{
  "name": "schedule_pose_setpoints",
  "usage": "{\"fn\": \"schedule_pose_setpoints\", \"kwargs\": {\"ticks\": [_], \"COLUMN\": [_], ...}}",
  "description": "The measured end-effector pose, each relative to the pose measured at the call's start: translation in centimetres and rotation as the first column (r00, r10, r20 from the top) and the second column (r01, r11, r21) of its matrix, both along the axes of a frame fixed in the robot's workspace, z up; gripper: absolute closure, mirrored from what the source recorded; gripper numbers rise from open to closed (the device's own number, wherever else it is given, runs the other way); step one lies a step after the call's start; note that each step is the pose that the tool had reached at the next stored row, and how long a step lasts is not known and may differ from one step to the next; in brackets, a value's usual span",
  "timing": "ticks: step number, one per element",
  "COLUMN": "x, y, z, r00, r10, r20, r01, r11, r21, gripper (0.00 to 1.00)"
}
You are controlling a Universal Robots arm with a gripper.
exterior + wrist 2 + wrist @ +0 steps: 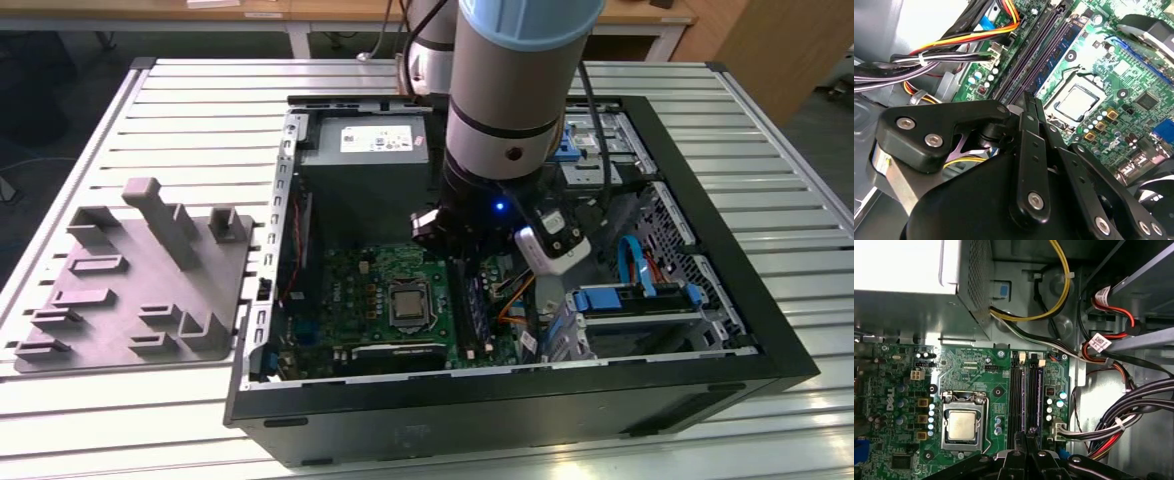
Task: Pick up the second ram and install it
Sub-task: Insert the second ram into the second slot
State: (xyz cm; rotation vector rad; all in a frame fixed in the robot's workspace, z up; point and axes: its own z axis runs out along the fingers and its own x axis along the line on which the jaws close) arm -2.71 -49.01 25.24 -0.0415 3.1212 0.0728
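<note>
Item: the second ram (pixel 1064 46), a narrow blue board with small black chips, standing on edge in the black memory slots (pixel 1016 390) of the green motherboard (pixel 360 290), beside the processor socket (pixel 963 425). Location: inside an open computer case (pixel 284 300) lying on a slatted metal tabletop (pixel 160 100). Tool (pixel 1030 97): narrow, its two black fingers drawn almost together with nothing seen between them; in both wrist views the tips (pixel 1031 431) sit at the near end of the slot row, just beside the blue board's end, contact not determinable. Arm (pixel 501 120): reaches straight down into the case next to the grey power supply (pixel 367 150). Also present: bundled black, red and yellow cables (pixel 1134 415) alongside the slots; a grey moulded fixture (pixel 134 280) on the tabletop at the exterior view's left, apart from the case.
</note>
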Motion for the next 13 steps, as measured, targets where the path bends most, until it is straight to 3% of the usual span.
{"fn": "schedule_pose_setpoints", "kwargs": {"ticks": [13], "x": [-0.09], "y": [0.0], "z": [-0.67], "r00": [1.0], "r10": [-0.002], "r20": [0.0], "r01": [0.002], "r11": [1.0], "r21": [-0.0001], "gripper": [0.89]}}
